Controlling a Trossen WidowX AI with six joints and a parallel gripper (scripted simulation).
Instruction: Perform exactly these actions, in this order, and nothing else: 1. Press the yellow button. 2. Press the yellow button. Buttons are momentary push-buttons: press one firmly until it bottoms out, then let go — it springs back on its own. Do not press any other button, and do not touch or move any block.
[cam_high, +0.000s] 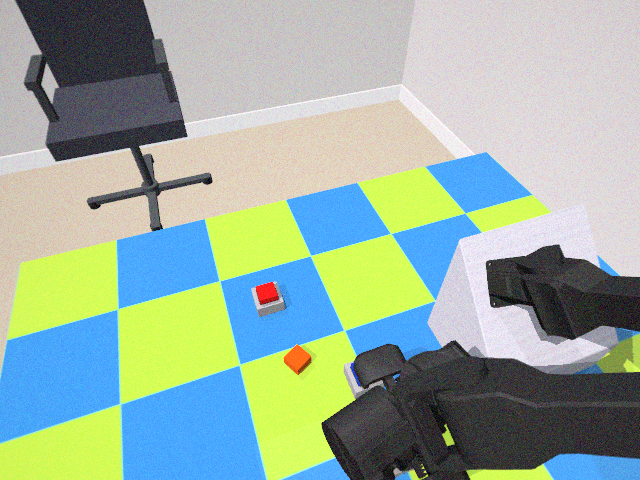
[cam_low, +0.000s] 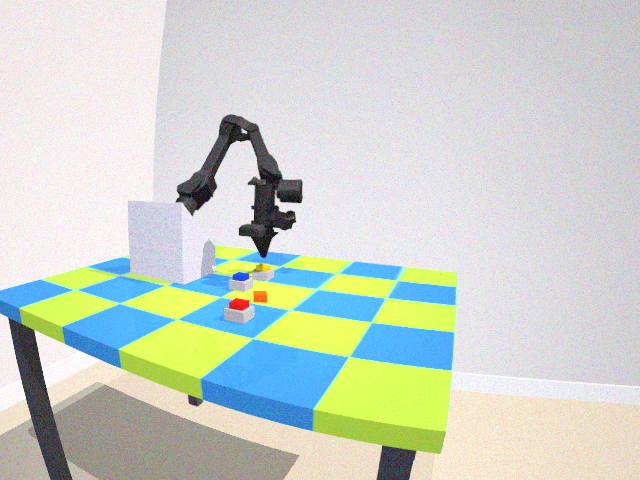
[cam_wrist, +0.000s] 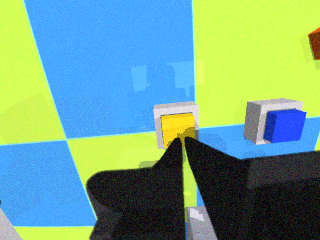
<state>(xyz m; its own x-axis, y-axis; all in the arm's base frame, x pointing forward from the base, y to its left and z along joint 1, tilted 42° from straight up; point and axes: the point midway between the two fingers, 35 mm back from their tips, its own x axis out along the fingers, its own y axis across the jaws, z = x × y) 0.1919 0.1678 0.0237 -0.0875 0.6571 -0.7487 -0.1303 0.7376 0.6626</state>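
the gripper (cam_wrist: 182, 141), pinched shut on nothing, points down over the yellow button (cam_wrist: 176, 127), which sits at nine o'clock from the blue button (cam_wrist: 284, 125). this looks like a press, probably the first; next comes a straight, firm push. contact is hard to judge, and the top view hides the button.

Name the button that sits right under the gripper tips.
The yellow button: the shut gripper points at it, while the blue button sits beside and the red button farther off.
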